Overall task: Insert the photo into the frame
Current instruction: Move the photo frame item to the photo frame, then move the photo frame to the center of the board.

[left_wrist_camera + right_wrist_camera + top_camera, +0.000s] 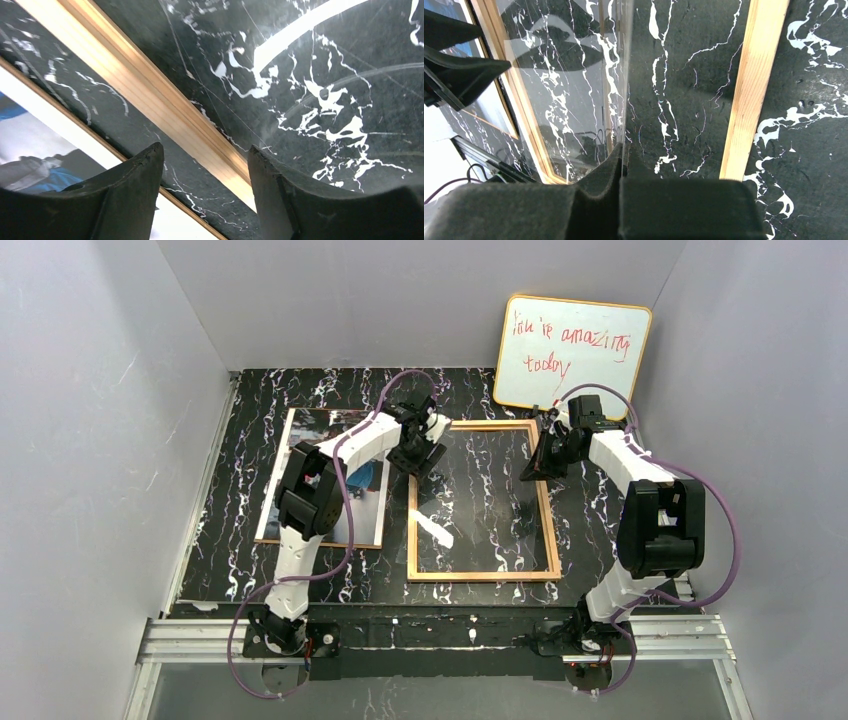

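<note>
The light-orange wooden frame (480, 576) lies flat mid-table. Its bars show in the left wrist view (150, 100) and the right wrist view (749, 100). My right gripper (537, 462) (624, 150) is shut on the edge of the clear pane (470, 490) (574, 75), which is tilted up from the frame's right side. The photo (365, 505) (30, 160) lies face up on the brown back panel (320, 544), left of the frame. My left gripper (418, 455) (205, 150) is open and empty, low over the frame's left bar near its far corner.
An orange-edged whiteboard (575, 350) with red writing leans on the back wall behind the right arm. Grey walls close in the black marble table (600, 510) on three sides. A metal rail (430, 635) runs along the near edge.
</note>
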Action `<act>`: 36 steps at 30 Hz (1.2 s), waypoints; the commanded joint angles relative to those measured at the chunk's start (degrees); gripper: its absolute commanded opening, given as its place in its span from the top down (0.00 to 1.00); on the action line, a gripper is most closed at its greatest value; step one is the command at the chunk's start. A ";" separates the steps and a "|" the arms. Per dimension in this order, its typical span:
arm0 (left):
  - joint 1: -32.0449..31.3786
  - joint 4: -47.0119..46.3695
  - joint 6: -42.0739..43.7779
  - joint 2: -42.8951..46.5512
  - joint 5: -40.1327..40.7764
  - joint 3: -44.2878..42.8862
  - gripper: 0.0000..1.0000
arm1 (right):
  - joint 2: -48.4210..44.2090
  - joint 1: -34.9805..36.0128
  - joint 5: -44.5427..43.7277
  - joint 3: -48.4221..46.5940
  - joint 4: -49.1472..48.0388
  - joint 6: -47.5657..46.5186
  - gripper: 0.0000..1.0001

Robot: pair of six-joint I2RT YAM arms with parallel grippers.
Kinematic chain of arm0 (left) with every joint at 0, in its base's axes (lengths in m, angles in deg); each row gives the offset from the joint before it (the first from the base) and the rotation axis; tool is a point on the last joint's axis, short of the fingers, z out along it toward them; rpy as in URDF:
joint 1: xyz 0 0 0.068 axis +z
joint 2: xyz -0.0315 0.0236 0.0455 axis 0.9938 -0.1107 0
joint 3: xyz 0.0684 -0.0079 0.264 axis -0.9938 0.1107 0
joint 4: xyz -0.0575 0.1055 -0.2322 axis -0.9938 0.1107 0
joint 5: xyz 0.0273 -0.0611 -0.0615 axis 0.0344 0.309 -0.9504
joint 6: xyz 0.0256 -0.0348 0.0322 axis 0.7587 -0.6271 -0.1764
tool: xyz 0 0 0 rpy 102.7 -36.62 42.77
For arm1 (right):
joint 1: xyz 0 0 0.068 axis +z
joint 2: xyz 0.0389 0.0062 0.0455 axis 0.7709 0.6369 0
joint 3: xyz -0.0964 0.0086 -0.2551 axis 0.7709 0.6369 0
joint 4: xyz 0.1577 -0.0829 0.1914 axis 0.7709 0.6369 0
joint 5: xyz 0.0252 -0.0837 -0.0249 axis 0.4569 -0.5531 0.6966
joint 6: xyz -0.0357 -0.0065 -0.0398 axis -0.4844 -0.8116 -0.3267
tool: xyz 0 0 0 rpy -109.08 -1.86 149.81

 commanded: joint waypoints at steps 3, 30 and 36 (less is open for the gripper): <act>0.96 1.43 0.09 -1.25 1.44 -4.44 0.41 | -2.28 -0.05 1.36 -0.21 0.90 -0.32 0.99; 6.18 -2.51 1.49 1.75 10.54 4.59 0.83 | -2.17 -0.03 13.79 8.91 -20.68 11.76 0.99; 8.82 -0.85 1.87 5.50 5.85 4.25 0.63 | -1.05 -0.03 16.42 7.98 -22.19 11.92 0.99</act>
